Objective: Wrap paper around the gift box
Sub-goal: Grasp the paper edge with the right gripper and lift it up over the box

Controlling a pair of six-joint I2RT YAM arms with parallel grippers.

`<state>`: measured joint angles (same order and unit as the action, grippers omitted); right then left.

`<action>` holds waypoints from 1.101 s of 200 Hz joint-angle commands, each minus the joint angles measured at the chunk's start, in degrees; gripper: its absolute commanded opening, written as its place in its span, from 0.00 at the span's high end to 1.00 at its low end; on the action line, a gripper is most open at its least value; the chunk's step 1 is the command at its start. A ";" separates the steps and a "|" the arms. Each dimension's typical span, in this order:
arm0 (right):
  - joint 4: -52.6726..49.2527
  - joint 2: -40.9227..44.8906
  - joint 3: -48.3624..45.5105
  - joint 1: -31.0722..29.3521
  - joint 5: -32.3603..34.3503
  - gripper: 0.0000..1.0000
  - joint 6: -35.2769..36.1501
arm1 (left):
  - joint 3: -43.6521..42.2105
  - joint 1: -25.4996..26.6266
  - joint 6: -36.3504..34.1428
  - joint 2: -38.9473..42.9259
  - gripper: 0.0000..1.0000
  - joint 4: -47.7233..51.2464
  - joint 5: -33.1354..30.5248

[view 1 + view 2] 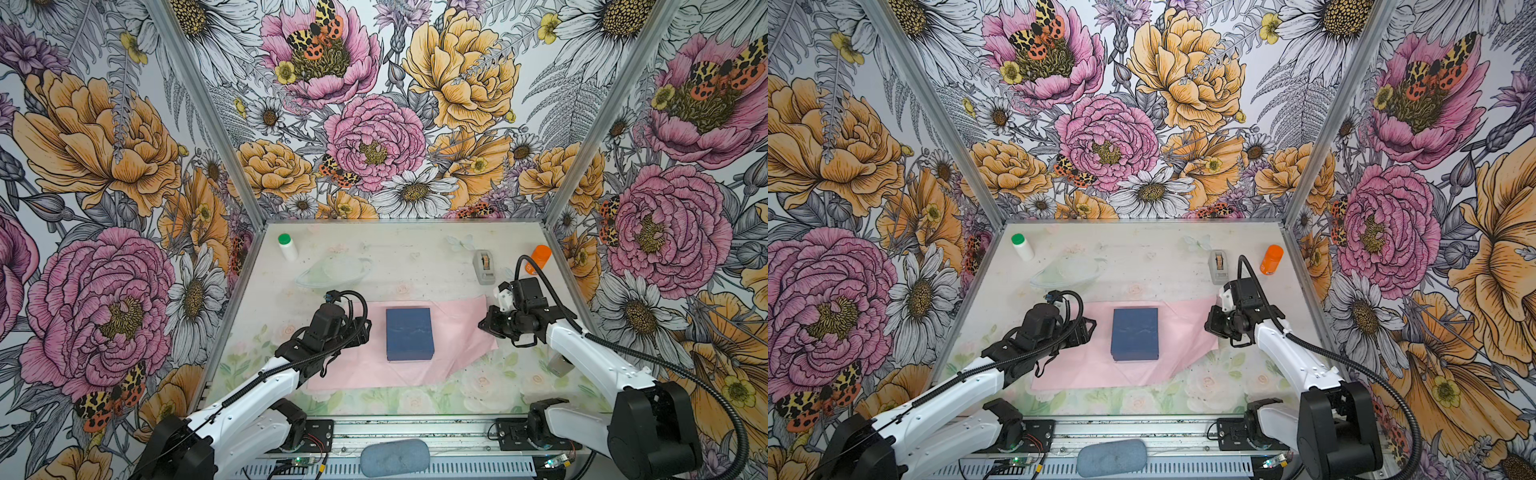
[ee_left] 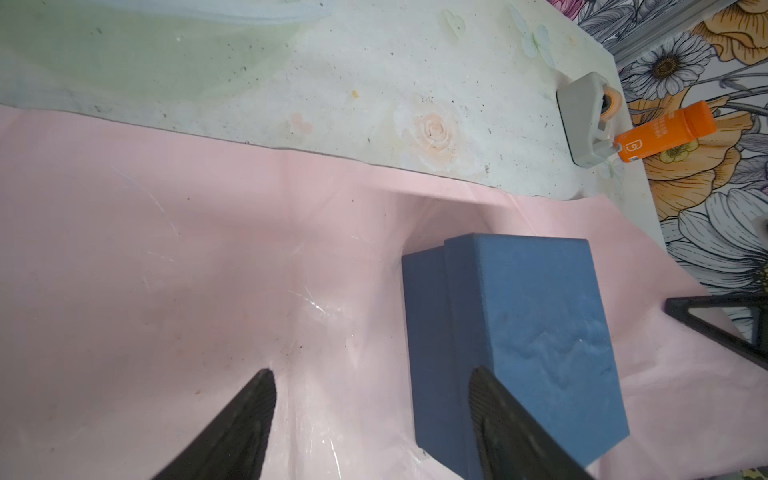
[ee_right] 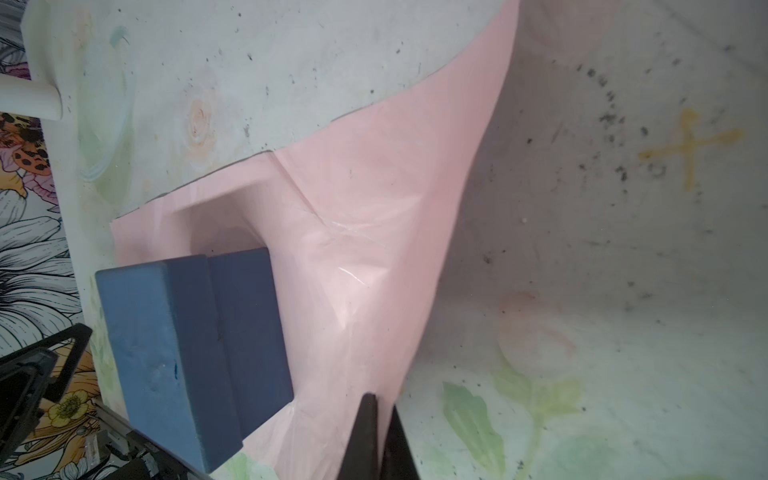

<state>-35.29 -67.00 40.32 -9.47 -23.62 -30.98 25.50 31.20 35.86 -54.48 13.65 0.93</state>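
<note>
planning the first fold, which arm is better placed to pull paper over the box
Probably right. The right gripper is shut on the paper edge, lifted beside the box. The left gripper is open, holding nothing.

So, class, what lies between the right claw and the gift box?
Only the paper, lifted at the edge the right claw pinches, reaching the gift box; right wrist view.
</note>
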 commanded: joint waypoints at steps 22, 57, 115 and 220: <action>1.24 3.64 3.71 -5.58 0.15 0.99 1.09 | -0.10 -0.70 1.42 0.47 0.26 -3.19 1.72; 4.97 4.58 4.57 -11.00 0.15 1.00 -0.63 | -0.10 -0.79 1.32 0.42 0.26 -3.19 1.49; 13.58 1.58 5.79 -22.82 1.60 1.00 -3.12 | -0.18 -1.60 1.84 1.63 0.26 -3.23 2.36; 27.81 -12.57 9.44 -35.63 4.57 1.00 -11.15 | -1.26 -5.82 5.23 6.27 0.24 -5.41 9.30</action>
<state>-12.19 -76.55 47.31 -43.75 -20.14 -40.10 25.34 26.61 38.81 -49.56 11.03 5.76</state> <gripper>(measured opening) 0.042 0.756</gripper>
